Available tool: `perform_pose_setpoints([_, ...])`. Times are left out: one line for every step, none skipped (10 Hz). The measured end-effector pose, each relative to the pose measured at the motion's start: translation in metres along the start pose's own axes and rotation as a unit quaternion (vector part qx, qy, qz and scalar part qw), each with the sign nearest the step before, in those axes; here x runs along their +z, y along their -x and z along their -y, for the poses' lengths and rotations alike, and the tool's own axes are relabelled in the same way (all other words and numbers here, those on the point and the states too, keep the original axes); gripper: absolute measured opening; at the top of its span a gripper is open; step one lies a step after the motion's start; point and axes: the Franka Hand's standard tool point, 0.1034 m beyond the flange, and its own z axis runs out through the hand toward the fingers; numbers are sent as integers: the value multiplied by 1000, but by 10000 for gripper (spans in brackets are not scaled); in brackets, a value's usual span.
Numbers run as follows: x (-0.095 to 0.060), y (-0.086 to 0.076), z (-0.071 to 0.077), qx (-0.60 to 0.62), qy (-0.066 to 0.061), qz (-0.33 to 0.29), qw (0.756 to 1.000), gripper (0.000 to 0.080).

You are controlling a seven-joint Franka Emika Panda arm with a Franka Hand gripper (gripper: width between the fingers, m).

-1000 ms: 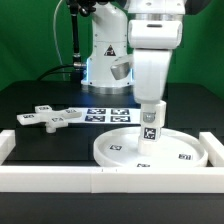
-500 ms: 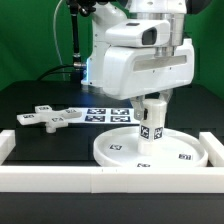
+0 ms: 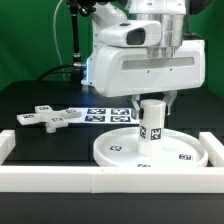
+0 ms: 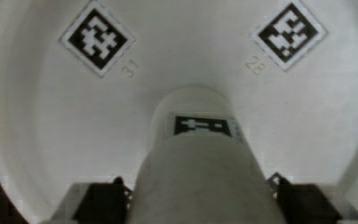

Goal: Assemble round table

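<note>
Tagged post (image 4: 197,172) upright on disc (image 4: 190,48)

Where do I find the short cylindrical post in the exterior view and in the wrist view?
Exterior view: the short cylindrical post stands upright at the middle of the round disc.
Wrist view: the post fills the near foreground, seen along its length.
Shared landmark: the round disc beneath it, with its square tags.

The short post (image 3: 151,122) is standing upright on the middle of the round disc (image 3: 115,148), which is lying on the worktop (image 3: 30,100) just behind the front run of the border wall (image 3: 60,178). The tool (image 3: 153,101) is hanging directly over the post, with a finger sitting on either side of its top. Toward the exterior view's left, the cross-shaped piece (image 3: 48,118) is lying flat, and the marker board (image 3: 105,113) is lying between it and the disc, slightly behind.
</note>
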Motion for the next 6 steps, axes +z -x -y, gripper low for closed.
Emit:
perform_pose_setpoints([0, 0, 1, 50, 0, -1, 999, 409])
perform_pose_setpoints([0, 0, 1, 87, -3, -1, 996, 409])
perform_pose_setpoints([1, 0, 1, 160, -12, -1, 987, 409])
perform_pose_setpoints([1, 1, 1, 227, -18, -2, 974, 409])
perform_pose_setpoints([1, 0, 1, 281, -22, -3, 959, 409])
perform_pose_setpoints([1, 1, 2, 327, -25, -2, 945, 409])
